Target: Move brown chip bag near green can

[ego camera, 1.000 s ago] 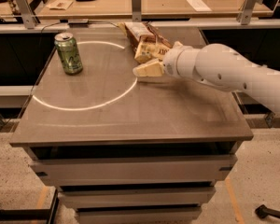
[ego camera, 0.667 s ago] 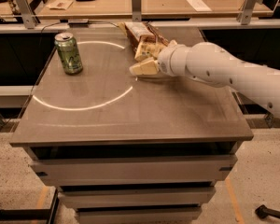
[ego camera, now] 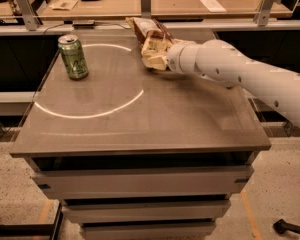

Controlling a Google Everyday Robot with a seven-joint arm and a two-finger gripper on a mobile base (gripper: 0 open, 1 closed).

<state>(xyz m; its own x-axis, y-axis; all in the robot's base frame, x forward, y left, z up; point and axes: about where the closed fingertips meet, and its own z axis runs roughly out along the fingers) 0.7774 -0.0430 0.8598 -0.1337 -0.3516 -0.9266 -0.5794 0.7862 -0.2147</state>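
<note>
The brown chip bag (ego camera: 146, 28) lies at the far edge of the worktop (ego camera: 190, 119), right of centre, well apart from the green can (ego camera: 73, 57) standing far left. It is likely light, crinkly and slippery; a pinch across its near end seems best. The arm reaches in low from the right, its gripper (ego camera: 153, 55) at the bag's near end; whether it grips, I cannot tell.

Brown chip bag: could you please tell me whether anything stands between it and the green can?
Nothing visible does: only bare grey tabletop lies between the glossy brown-and-cream chip bag and the small green aluminium can. The hand is at the bag's near end.
</note>
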